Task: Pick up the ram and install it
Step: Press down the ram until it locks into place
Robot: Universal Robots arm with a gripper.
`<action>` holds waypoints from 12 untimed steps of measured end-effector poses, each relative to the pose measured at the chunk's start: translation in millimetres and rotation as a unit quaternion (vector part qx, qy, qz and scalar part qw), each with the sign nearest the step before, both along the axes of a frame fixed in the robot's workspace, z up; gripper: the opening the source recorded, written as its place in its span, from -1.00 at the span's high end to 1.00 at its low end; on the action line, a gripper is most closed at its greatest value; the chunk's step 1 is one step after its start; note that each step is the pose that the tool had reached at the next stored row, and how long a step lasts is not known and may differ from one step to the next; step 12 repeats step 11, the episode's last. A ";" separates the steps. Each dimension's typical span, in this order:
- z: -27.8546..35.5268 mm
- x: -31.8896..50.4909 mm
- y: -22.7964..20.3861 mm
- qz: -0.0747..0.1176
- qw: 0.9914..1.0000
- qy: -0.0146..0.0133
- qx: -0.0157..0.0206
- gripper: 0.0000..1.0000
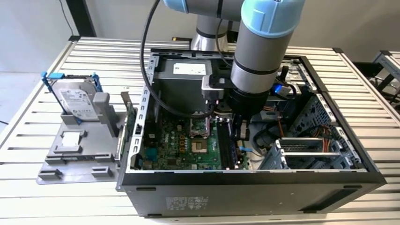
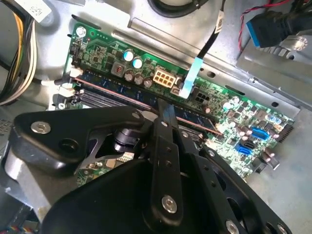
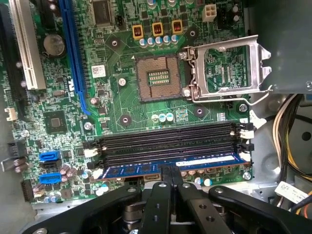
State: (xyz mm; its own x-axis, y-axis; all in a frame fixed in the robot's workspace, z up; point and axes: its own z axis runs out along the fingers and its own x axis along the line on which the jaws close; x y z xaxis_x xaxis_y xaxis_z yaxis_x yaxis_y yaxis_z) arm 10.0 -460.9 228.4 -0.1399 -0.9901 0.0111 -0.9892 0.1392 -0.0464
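Ram: lay lengthwise in the slot nearest the board's edge, blue-faced in both wrist views, with a pale strip along part of its length. Ran parallel to the empty black slots just beside it, on the side toward the socket. Ended close to white latches at both ends; could not tell whether fully seated or merely resting in the slot.

Tool: clenched on the ram at about mid-length, both black fingers drawn close together with the stick's upper edge pinched between them. Showed the same grip from the other side in the second wrist view, tool meeting ram near its middle. Reached straight down into the open case in the exterior view, tool low over the green board, under the grey and pale-blue arm.

Elsewhere: stood with its metal bracket swung open, the socket, pins bare. Lay on its side on the slatted metal counter, the case, open face up. Sat well apart, toward the exterior view's left, a silver drive in a blue bracket, propped upright on a grey stand.
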 end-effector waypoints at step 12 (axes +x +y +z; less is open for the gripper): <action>0.0 0.0 0.0 0.000 1.000 0.000 0.000 1.00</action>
